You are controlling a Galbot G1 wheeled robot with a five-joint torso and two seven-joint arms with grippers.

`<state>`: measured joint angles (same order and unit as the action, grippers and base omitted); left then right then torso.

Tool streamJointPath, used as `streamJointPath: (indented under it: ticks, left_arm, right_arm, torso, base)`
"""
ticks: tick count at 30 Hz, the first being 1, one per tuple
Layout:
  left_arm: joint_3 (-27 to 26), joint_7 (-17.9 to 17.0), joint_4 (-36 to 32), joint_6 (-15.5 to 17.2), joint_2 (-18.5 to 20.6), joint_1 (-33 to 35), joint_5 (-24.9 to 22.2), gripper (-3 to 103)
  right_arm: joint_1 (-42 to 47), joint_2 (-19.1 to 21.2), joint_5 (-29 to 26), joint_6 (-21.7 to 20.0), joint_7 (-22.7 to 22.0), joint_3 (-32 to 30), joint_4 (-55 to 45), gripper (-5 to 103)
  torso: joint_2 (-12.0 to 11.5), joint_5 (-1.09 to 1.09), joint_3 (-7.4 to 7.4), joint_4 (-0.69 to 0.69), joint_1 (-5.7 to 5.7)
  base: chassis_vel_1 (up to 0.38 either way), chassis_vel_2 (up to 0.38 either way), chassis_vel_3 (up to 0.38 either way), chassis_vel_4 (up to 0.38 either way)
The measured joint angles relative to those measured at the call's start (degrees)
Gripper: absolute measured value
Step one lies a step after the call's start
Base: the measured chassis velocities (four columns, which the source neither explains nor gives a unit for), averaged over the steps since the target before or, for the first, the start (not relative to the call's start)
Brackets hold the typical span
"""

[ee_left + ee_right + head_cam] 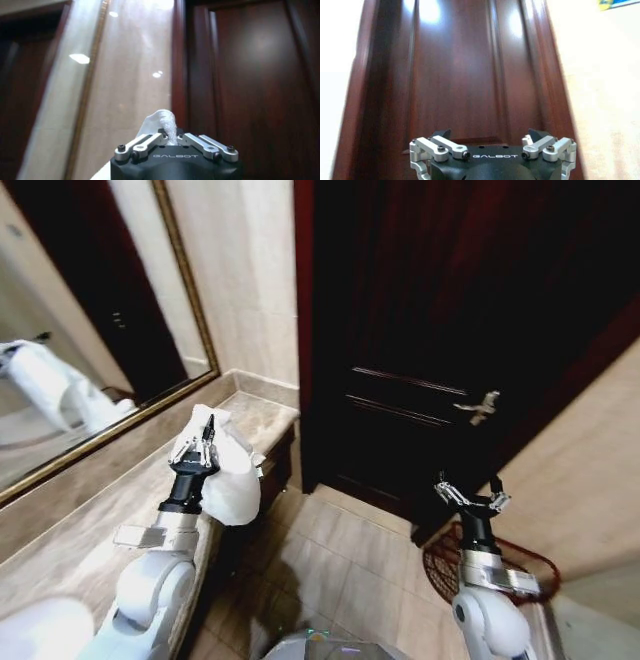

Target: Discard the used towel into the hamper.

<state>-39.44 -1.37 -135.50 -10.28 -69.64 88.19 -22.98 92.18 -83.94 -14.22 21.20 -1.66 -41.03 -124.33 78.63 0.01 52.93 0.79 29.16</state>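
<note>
A crumpled white towel (228,470) hangs from my left gripper (204,438), which is shut on it and raised above the end of the stone counter. In the left wrist view the towel (162,122) pokes up between the closed fingers, and my left gripper (172,139) faces the tiled wall and the dark door. The hamper (510,565), a dark red-brown wire basket, stands on the floor at the right by the door, partly hidden behind my right arm. My right gripper (471,493) stands open and empty above the hamper, and its open fingers (445,144) point at the door.
A dark wooden door (450,330) with a lever handle (480,406) fills the wall ahead. The beige stone counter (90,510) runs along the left under a gold-framed mirror (80,330). Tiled floor (340,560) lies open between counter and hamper.
</note>
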Motion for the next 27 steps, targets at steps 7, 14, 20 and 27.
streamJointPath:
  ticks: [7, 14, 20, 27]
  left_arm:
    - [0.1, 0.87, 0.07, -0.7, 0.11, 0.08, 0.14, 3]
    - [0.52, 1.49, 0.29, -1.51, 0.01, 0.04, 0.14, 3]
    - [0.52, 1.78, 0.76, -2.06, -0.06, -0.05, 0.41, 3]
    - [1.04, 1.67, 1.25, -3.15, -0.08, -0.59, -0.18, 3]
  right_arm:
    - [0.09, -0.27, 0.04, 0.41, 0.08, 0.0, 0.18, 100]
    - [0.18, -0.21, 0.03, 0.94, 0.07, -0.08, 0.27, 100]
    - [0.22, -0.18, -0.22, 0.96, -0.03, -0.17, 0.07, 100]
    - [0.42, -0.17, -0.22, 0.84, -0.04, -0.21, -0.04, 100]
  torso:
    - [0.0, -0.01, 0.0, 0.0, 0.0]
    - [0.0, -0.01, 0.0, 0.0, 0.0]
    - [0.0, 0.01, 0.0, 0.0, 0.0]
    - [0.0, 0.0, 0.0, -0.02, -0.01]
  base:
    - [-0.125, -0.123, -0.125, -0.119]
    - [-0.126, -0.121, -0.129, -0.122]
    - [-0.124, -0.116, -0.129, -0.116]
    - [-0.123, -0.12, -0.124, -0.117]
